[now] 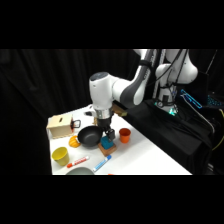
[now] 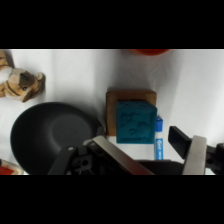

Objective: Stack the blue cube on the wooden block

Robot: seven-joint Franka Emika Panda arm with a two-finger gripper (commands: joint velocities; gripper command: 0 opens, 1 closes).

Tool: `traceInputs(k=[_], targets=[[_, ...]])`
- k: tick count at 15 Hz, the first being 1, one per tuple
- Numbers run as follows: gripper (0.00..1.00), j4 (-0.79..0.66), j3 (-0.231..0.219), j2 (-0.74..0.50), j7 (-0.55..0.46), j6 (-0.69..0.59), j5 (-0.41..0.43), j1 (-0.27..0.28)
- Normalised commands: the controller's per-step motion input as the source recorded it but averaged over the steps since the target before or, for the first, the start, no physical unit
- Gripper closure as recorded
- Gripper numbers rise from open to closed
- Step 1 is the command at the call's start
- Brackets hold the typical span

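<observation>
Blue cube rests atop wooden block, beside black pan; gripper fingers apart, flanking cube.

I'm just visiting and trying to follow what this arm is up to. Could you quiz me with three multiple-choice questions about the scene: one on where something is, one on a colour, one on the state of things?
1. Where is the blue cube?
A. inside the black pan
B. on top of the wooden block
C. in the yellow cup

2. What colour is the small cup standing just beyond the block in the side view?
A. orange
B. green
C. purple

3. How do the fingers stand to the cube?
A. clamped on its sides
B. open and apart from it
C. pushing it off the block

Answers:
1 B, since the wrist view shows the cube sitting on the wooden block, whose brown edge shows around it.
2 A, since the cup is orange.
3 B, since the fingers are spread, with a gap to the cube.
</observation>
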Motion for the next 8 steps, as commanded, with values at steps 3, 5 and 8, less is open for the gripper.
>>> traceInputs(k=[3,5,8], targets=[[0.00,-0.11,0.002,-0.42,-0.02,-0.25,-0.004,0.023],[0.00,-0.06,0.033,-0.40,-0.09,-0.29,0.078,-0.014],[0.00,0.03,0.036,-0.31,-0.15,-0.33,0.129,-0.043]])
